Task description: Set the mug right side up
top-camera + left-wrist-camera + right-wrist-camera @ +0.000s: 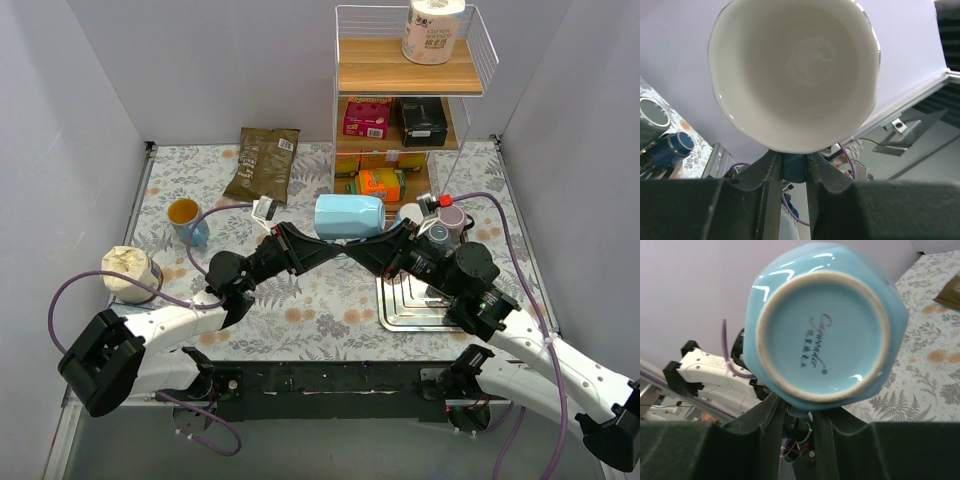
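Note:
A light blue mug [349, 217] hangs on its side above the middle of the table, held between both arms. In the left wrist view I look into its white inside [795, 70], and my left gripper [794, 167] is shut on the blue handle below the rim. My right wrist view faces the mug's base [825, 330] with its printed mark. There my right gripper [799, 412] sits around a stub of the handle, with a thin gap on one side. From above, the left gripper [308, 240] and the right gripper [393, 240] meet at the handle, just below the mug's middle.
A blue mug with an orange inside [185, 220] stands at the left, with a brown bag [262, 163] behind it. A wire shelf rack [405, 100] carries boxes and a paper roll [433, 30]. A metal rack [410, 305] lies at the right and a cream cup [128, 272] at the far left.

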Tool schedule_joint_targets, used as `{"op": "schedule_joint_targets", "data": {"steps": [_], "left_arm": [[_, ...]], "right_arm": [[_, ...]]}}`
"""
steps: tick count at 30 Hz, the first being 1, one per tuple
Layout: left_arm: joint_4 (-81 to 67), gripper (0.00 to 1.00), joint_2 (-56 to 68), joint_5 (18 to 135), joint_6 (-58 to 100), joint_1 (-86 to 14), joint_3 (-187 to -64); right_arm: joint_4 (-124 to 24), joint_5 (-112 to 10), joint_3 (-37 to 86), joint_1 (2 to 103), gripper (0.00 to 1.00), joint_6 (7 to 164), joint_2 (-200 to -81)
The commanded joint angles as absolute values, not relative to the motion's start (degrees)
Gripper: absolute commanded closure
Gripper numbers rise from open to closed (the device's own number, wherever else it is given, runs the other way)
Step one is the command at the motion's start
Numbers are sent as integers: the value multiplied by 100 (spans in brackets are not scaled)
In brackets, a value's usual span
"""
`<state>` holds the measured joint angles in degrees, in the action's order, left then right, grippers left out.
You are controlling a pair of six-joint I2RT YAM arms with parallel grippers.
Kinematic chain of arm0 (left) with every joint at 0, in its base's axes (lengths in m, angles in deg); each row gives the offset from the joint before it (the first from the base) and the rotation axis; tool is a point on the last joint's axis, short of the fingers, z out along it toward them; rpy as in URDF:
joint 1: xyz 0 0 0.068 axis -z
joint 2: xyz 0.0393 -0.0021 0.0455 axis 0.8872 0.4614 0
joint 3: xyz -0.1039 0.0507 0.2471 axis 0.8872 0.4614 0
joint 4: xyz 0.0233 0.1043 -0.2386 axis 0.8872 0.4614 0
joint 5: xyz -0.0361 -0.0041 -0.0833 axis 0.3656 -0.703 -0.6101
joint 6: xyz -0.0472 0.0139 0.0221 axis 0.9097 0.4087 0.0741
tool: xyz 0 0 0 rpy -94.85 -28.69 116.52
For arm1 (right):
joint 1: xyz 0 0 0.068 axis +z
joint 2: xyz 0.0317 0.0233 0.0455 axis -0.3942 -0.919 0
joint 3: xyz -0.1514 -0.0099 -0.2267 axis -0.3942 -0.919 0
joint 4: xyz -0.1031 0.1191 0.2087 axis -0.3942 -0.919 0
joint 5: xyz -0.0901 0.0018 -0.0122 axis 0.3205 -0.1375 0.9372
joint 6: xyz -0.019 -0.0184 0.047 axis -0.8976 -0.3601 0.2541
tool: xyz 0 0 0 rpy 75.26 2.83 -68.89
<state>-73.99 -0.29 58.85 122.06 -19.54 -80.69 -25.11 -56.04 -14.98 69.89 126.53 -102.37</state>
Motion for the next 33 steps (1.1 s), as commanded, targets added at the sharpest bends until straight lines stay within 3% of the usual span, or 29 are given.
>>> {"op": "schedule_joint_targets", "data": {"steps": [1, 2, 4, 5, 11, 15, 24, 31, 33], "left_arm": [[-6303, 100, -680, 6766, 11819, -1946, -8229], [-6074, 100, -786, 6958, 11723, -1946, -8291], [-5153, 100, -1041, 7161, 11389, -1946, -8571], [-4827, 100, -1102, 7258, 11275, -1946, -8668], [-2709, 100, -1270, 8040, 10265, -1946, -9563], [-1277, 100, -1244, 8752, 9561, -1946, -10013], [122, 100, -1165, 10351, 8726, -1946, -10391], [1327, 100, -480, 12275, 8636, -1955, -10910], [1662, 100, -339, 12270, 8838, -2235, -10990]], "right_arm": [[-3158, -5308, -1160, 7033, 58, 12372, -10173], [-3315, -5254, -1160, 7033, 44, 12372, -10164], [-3457, -5140, -1125, 7024, 38, 12407, -10182], [-3553, -5122, -1116, 7024, 31, 12407, -10208], [-4439, -4771, -905, 7015, 20, 12565, -10436], [-4881, -4621, -905, 6963, 18, 12741, -10533], [-5277, -4770, -1063, 6787, 17, 13005, -10595], [-5408, -4832, -1080, 6681, 18, 13040, -10613], [-5435, -4884, -1107, 6638, 18, 13040, -10613]]}}
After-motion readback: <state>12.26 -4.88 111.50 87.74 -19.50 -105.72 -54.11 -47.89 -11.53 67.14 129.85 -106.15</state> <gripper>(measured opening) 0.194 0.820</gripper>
